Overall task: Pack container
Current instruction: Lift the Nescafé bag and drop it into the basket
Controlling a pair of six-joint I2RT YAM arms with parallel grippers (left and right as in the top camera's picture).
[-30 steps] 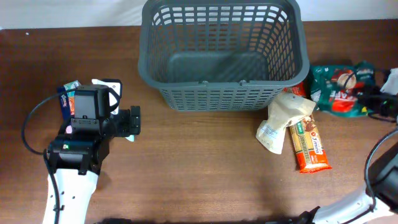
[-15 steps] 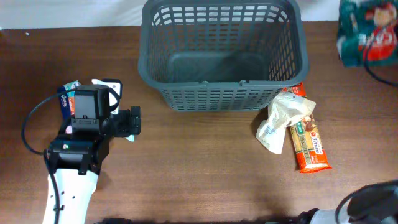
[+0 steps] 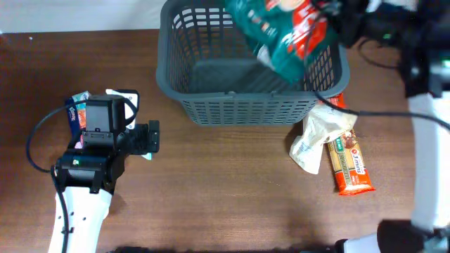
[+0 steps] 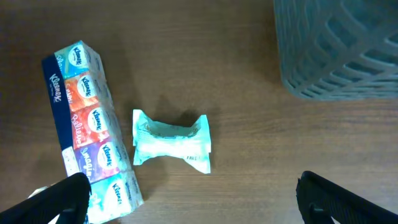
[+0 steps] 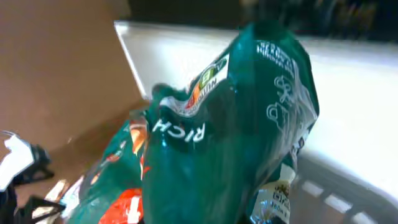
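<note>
Tissue packs in a blue multipack lie on the brown desk well to the left of the container, partly hidden in the overhead view under the left arm. The left wrist view shows the multipack lying flat, with a small pale green wrapped packet just beside it on the container's side; whether the two touch I cannot tell. The left gripper hovers over them, left of the container and pointing toward it. Its jaws are spread wide with nothing between them, and its dark fingertips show at the bottom corners of the wrist view, clear of both things. A rounded corner of the container fills the top right of that view.

The container, a large dark grey basket with slotted sides and a thick rim, stands upright at the far middle of the desk. Above its right half hangs a green packet with red print, tilted and blurred. The right gripper is clamped on the packet's upper right end, over the container's right rim. In the right wrist view the green packet hangs crumpled, with white lettering and a red patch; the fingers themselves do not show there.

Just off the container's front right corner a white pouch lies on the desk, its top close to the container's wall. An orange bar wrapper lies just beside the pouch, on its right side.
</note>
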